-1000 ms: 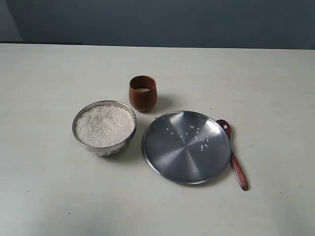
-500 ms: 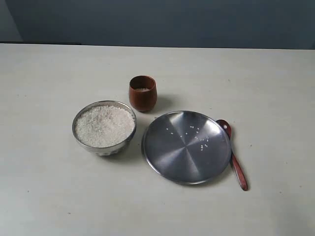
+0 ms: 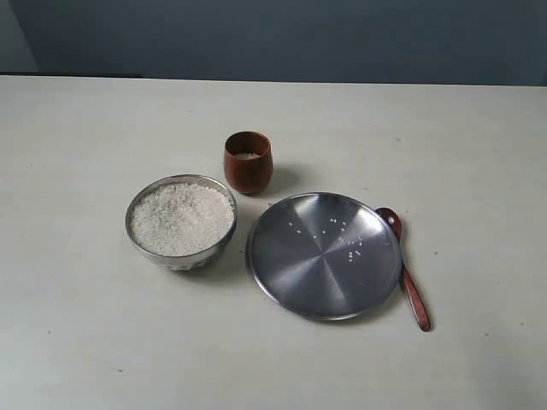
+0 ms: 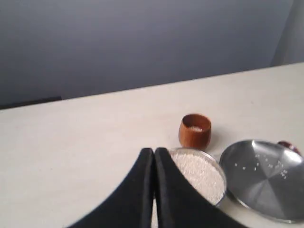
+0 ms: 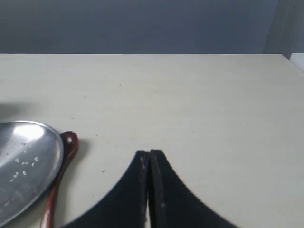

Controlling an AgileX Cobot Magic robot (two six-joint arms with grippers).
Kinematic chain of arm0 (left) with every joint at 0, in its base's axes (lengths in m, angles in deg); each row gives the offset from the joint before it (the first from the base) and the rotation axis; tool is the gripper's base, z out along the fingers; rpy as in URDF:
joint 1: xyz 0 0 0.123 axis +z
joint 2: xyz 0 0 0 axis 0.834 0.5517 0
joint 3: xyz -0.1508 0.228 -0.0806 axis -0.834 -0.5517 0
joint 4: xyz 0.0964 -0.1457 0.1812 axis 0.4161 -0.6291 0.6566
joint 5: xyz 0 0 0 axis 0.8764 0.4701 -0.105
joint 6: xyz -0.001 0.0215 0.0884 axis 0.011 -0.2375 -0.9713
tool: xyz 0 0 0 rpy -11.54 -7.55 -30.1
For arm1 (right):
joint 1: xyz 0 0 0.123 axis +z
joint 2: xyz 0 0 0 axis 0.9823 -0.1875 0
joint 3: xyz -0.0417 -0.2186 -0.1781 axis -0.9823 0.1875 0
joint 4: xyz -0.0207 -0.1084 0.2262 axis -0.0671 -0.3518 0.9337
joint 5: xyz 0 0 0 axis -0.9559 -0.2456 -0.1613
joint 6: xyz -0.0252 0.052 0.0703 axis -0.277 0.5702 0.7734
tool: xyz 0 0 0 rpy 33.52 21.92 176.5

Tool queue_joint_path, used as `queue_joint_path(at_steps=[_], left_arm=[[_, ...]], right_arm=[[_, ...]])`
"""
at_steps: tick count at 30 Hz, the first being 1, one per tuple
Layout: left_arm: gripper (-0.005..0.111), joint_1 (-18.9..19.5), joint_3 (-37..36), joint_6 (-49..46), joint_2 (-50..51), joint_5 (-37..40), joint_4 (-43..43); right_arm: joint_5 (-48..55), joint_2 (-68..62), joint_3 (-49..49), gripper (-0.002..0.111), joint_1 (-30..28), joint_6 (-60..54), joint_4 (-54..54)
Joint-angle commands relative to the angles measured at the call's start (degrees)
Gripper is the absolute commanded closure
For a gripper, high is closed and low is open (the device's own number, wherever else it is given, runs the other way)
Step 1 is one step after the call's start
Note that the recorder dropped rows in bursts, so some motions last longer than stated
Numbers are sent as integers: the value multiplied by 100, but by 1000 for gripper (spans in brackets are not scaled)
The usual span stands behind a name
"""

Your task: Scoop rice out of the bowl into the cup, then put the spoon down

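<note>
A steel bowl (image 3: 141, 242) heaped with white rice (image 3: 181, 219) stands left of centre; the bowl (image 4: 219, 172) and rice (image 4: 199, 173) also show in the left wrist view. Behind it stands the reddish-brown cup (image 3: 248, 161) with a little rice inside, seen too as the cup (image 4: 194, 131). The wooden spoon (image 3: 405, 269) lies on the table along the plate's right edge, its oval end toward the back; the right wrist view shows the spoon (image 5: 61, 164). Neither gripper appears in the exterior view. My left gripper (image 4: 154, 151) is shut and holds nothing, back from the bowl. My right gripper (image 5: 149, 153) is shut and holds nothing, apart from the spoon.
A flat steel plate (image 3: 282, 256) with a few stray grains lies right of the bowl, also seen as the plate (image 4: 242, 178) and the plate (image 5: 42, 156). A pale table (image 3: 85, 128) runs to a dark wall behind.
</note>
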Motion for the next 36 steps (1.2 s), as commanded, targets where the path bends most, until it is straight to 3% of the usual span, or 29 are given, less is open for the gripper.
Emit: queue_joint_path(at_steps=[1,5,9,13,24,28,33,36], left_arm=[[106,-11,70,-21,451,519,150],[106,-11,70,71,731,770,131],[106,-11,70,76,793,988,131],[106,-11,70,76,793,1035,166],[106,-11,70,76,793,890,166],[106,-11,70,76,793,890,166],[106,-11,70,76,793,879,167],[106,-11,70,63,793,879,176]], right_arm=[[-13,38,5,108,-12,0,-1],[-13,38,5,108,-13,0,-26],[-575,38,5,108,-24,-45,-646],[-1507,38,5,108,-24,0,-540],[-4555,38,5,108,-24,369,2130],[-5552,38,5,108,-24,540,2418],[-5681,38,5,108,-24,1136,2418],[-5593,38,5,108,-24,2058,1860]])
